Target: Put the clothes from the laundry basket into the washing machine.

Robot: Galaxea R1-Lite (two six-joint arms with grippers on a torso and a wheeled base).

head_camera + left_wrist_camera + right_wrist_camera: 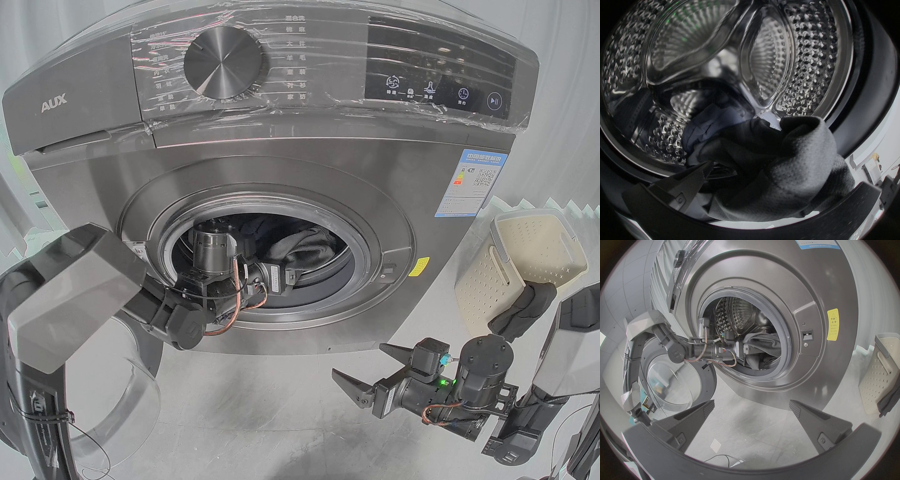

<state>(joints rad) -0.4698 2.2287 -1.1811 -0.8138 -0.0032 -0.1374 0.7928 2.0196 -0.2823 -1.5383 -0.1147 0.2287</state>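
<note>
The grey washing machine [350, 181] stands with its round opening uncovered. My left gripper [297, 265] is inside the drum [800, 50], fingers spread wide. One finger [690, 179] shows bare, while a grey garment [793, 168] lies bunched over the other side and across the drum's lip [306, 244]. A pale bluish cloth [706, 125] rests deeper in the drum. My right gripper [359, 362] hangs open and empty low in front of the machine, to its right. The cream laundry basket [494, 287] sits tilted at the far right with a dark garment [525, 309] draped over its rim.
The machine's glass door [119, 387] is swung open at the lower left, beside my left arm. Grey floor [269, 400] lies bare in front of the machine. In the right wrist view the basket [875, 380] stands past the door latch [807, 334].
</note>
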